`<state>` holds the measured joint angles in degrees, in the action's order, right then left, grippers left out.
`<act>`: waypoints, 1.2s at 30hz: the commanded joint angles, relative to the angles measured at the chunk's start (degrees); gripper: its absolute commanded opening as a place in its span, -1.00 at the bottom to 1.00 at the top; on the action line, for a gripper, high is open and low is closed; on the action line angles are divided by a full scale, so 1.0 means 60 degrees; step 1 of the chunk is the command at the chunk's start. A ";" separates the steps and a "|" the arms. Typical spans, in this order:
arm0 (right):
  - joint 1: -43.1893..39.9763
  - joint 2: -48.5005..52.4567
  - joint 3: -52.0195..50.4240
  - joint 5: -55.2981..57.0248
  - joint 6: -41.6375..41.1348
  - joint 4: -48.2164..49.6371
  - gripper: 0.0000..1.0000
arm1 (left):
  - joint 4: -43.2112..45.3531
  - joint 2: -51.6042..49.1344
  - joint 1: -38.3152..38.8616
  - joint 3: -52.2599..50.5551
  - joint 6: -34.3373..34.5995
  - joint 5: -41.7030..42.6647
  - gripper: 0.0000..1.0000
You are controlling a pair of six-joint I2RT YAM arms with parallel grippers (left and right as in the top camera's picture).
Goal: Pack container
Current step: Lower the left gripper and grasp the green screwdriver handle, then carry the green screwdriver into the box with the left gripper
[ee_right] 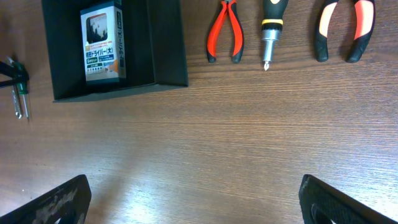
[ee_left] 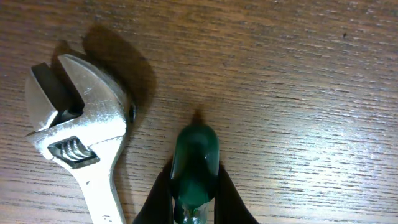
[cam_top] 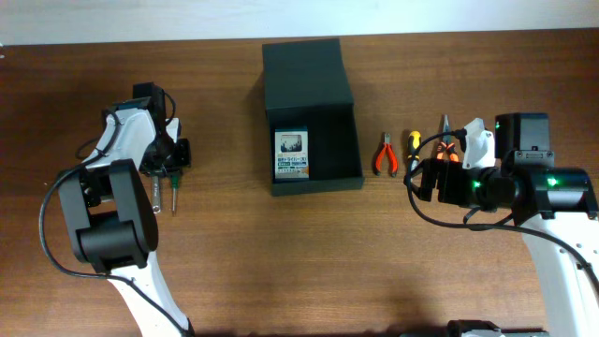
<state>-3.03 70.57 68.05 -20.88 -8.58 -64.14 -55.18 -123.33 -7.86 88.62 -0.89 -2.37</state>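
Overhead stares straight down, box [cam_top: 311, 89] near centre. Right wrist cam, right of the box, shares it; left wrist cam's way closer, left of it.

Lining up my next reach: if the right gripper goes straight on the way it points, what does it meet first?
Probably bare table first; beyond it, the line runs between the container and the red pliers. Depth is unclear.

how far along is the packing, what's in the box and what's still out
Early on. Done: only the blue-and-white card pack lies in the open container. In hand: the left hand is shut on the green-handled screwdriver. Left: the wrench beside it, plus red pliers, yellow-black screwdriver and orange pliers on the table; the right hand is open, empty.
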 commanded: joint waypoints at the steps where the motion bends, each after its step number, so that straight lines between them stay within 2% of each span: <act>1: -0.0062 0.0036 0.0171 0.0015 0.0015 -0.0007 0.98 | -0.0062 -0.0616 -0.0015 -0.0266 -0.0160 0.0149 -0.96; 18: -0.0062 0.0036 0.0171 0.0015 0.0015 0.0000 0.98 | -0.0262 -0.0528 -0.0015 0.0095 -0.0408 0.0157 -0.96; 24: -0.0062 0.0033 0.0171 0.0018 0.0015 0.0007 0.97 | -0.1264 -0.0353 -0.0015 0.1275 -0.0412 0.0157 -0.96; 36: -0.0062 0.0033 0.0171 0.0018 0.0018 0.0007 0.98 | -0.2659 -0.0066 0.0004 0.2473 -0.0404 0.0193 -0.96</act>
<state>-3.03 70.57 68.05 -20.88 -8.60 -64.12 -69.67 -125.16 -7.84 100.79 -2.44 -1.89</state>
